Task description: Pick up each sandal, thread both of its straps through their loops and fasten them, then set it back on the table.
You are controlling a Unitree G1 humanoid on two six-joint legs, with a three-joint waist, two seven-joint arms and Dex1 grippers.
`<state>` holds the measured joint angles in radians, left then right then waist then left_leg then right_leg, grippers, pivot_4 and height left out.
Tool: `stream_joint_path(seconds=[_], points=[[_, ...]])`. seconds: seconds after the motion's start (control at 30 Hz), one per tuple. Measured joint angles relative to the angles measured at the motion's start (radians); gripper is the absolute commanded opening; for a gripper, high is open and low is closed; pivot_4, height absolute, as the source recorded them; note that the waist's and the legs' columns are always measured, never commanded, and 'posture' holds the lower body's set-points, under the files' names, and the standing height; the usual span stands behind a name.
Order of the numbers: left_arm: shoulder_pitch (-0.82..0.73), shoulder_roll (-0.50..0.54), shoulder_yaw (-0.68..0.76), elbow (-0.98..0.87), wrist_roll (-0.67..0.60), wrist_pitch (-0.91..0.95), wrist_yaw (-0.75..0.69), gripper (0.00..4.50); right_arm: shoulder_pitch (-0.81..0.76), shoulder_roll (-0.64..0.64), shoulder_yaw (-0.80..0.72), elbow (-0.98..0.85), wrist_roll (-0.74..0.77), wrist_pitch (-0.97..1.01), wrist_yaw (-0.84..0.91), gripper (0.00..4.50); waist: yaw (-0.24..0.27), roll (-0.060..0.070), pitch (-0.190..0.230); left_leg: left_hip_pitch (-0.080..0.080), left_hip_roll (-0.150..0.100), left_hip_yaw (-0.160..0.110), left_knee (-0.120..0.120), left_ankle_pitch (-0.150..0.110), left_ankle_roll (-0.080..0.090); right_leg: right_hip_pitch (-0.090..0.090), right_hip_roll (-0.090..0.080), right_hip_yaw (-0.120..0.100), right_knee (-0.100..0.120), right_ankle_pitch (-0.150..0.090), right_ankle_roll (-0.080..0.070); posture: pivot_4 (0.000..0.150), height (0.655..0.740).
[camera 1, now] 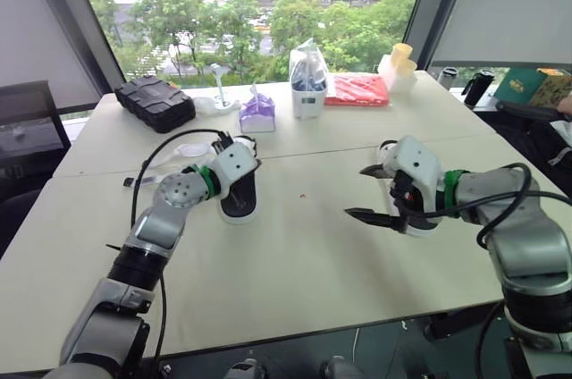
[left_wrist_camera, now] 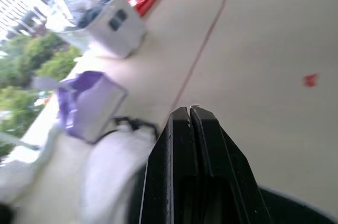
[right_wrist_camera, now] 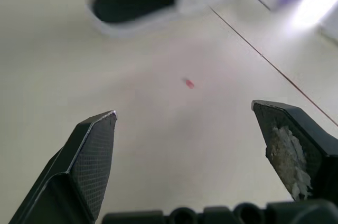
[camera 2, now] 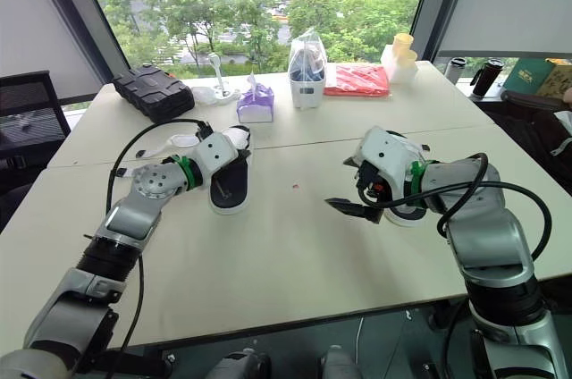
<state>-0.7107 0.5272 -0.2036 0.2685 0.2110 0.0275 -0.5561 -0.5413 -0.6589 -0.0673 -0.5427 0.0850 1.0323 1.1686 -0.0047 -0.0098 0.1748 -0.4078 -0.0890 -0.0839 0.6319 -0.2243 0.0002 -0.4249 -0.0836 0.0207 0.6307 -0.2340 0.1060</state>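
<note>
The sandal [camera 1: 239, 196], white with a black footbed, lies sole-down on the table [camera 1: 295, 272] on the robot's left side, across the seam that crosses the tabletop. The left gripper [left_wrist_camera: 190, 109] sits over the sandal's far end with its two black fingers pressed together; nothing shows between the tips, and a blurred white part of the sandal lies right beside them. The right gripper [camera 1: 371, 193] hangs low over bare table on the robot's right, well apart from the sandal, with its fingers spread wide and holding nothing. A white-edged dark shape lies under the right wrist, too hidden to tell what it is. A small red speck [camera 1: 304, 195] sits on the table between the two grippers. Along the far edge by the window stands a white container [camera 1: 308, 97] with a clear bag in it holding something dark. Just to its left is a purple box [camera 1: 257, 115] with something pale poking from its top, and farther left a black case [camera 1: 155, 102]. On the container's other side lie a red packet [camera 1: 357, 89] and a stack of yellow cups [camera 1: 399, 62]
</note>
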Motion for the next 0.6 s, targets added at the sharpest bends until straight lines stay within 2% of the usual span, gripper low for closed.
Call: stream_joint_path(seconds=[0.03, 0.07, 0.27, 0.3, 0.47, 0.6], points=[[-0.006, 0.012, -0.003, 0.009, 0.028, -0.012, 0.02, 0.76, 0.006, 0.002, 0.006, 0.001, 0.016, 0.006, -0.012, 4.5, 0.002, 0.0, 0.0, -0.001, 0.0, 0.0, 0.0, 0.0, 0.0, -0.001, -0.001, 0.0, 0.0, 0.0, 0.0, 0.15, 0.74], [-0.01, 0.023, -0.01, 0.014, 0.058, -0.021, 0.035, 1.2, 0.011, 0.002, 0.016, 0.004, 0.029, 0.007, -0.031, 4.5, 0.005, 0.0, 0.0, -0.001, 0.0, 0.0, 0.0, 0.0, 0.0, -0.001, -0.003, 0.0, 0.0, 0.0, 0.0, 0.15, 0.74], [-0.019, 0.03, -0.044, 0.032, 0.151, -0.037, 0.054, 4.21, 0.014, 0.003, 0.077, 0.045, 0.079, -0.005, -0.135, 4.5, 0.018, 0.0, 0.0, -0.001, -0.001, 0.001, 0.0, 0.0, 0.0, -0.002, -0.003, 0.0, 0.0, 0.0, 0.0, 0.15, 0.74], [-0.027, 0.03, -0.046, 0.041, 0.155, -0.037, 0.055, 4.47, 0.014, 0.003, 0.085, 0.047, 0.087, -0.008, -0.149, 4.5, 0.018, 0.0, 0.0, -0.001, -0.001, 0.001, 0.0, 0.0, 0.0, -0.002, -0.003, -0.001, 0.0, 0.0, 0.0, 0.15, 0.74], [-0.077, 0.008, -0.057, 0.1, 0.179, -0.037, 0.073, 4.47, 0.014, 0.0, 0.106, 0.06, 0.118, -0.016, -0.201, 4.5, 0.017, 0.0, 0.0, -0.001, -0.001, 0.001, 0.0, 0.0, 0.0, -0.001, -0.003, -0.001, 0.0, 0.0, 0.0, 0.15, 0.74], [-0.126, -0.048, -0.095, 0.244, 0.223, -0.041, 0.121, 4.47, 0.013, -0.01, 0.124, 0.07, 0.135, -0.024, -0.232, 4.5, 0.018, -0.001, 0.0, -0.002, -0.001, 0.001, 0.0, 0.0, 0.0, -0.002, -0.002, -0.002, 0.0, 0.0, 0.0, 0.15, 0.74]])
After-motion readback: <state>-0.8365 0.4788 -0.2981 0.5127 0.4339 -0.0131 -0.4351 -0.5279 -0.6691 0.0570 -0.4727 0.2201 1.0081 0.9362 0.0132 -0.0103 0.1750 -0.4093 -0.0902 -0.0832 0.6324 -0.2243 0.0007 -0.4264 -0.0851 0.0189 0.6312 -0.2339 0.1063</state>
